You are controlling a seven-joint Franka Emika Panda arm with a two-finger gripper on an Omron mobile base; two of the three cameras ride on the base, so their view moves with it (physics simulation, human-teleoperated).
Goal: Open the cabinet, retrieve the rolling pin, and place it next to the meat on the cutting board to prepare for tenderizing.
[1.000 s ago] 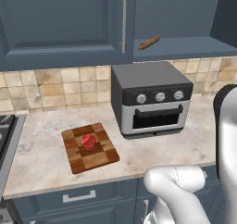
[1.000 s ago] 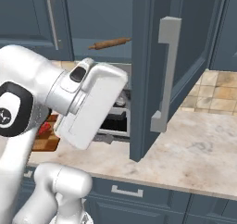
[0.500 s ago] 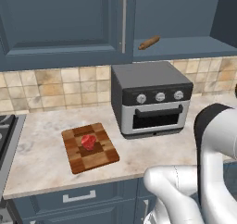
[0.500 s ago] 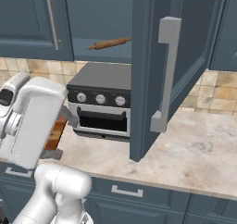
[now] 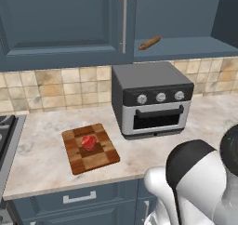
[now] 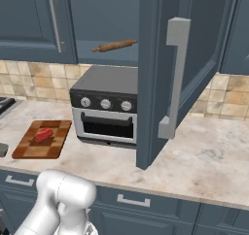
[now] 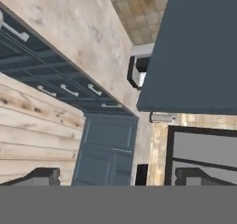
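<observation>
The cabinet (image 5: 56, 24) has its right door (image 6: 194, 59) swung wide open, silver handle (image 6: 175, 78) facing out. Inside, on the bottom shelf, the brown rolling pin (image 5: 149, 43) (image 6: 115, 45) lies at a slant. The checkered cutting board (image 5: 90, 148) (image 6: 43, 139) rests on the counter left of the oven, with the red meat (image 5: 89, 142) (image 6: 44, 134) on its middle. My gripper (image 7: 119, 177) is open, its fingertips (image 7: 44, 176) wide apart with nothing between them, looking down past the counter edge. My arm (image 5: 200, 182) (image 6: 63, 205) is folded low in front of the counter.
A grey toaster oven (image 5: 151, 98) (image 6: 107, 105) stands on the marble counter (image 6: 209, 156) under the open compartment. The open door juts out over the counter's right part. Blue drawers (image 7: 55, 75) and a wooden floor (image 7: 32, 126) lie below. A stove edge (image 5: 5, 135) is at far left.
My arm has swung down out of the middle of the right base view and now sits low. The gripper stayed open. Cabinet, rolling pin and meat have not moved.
</observation>
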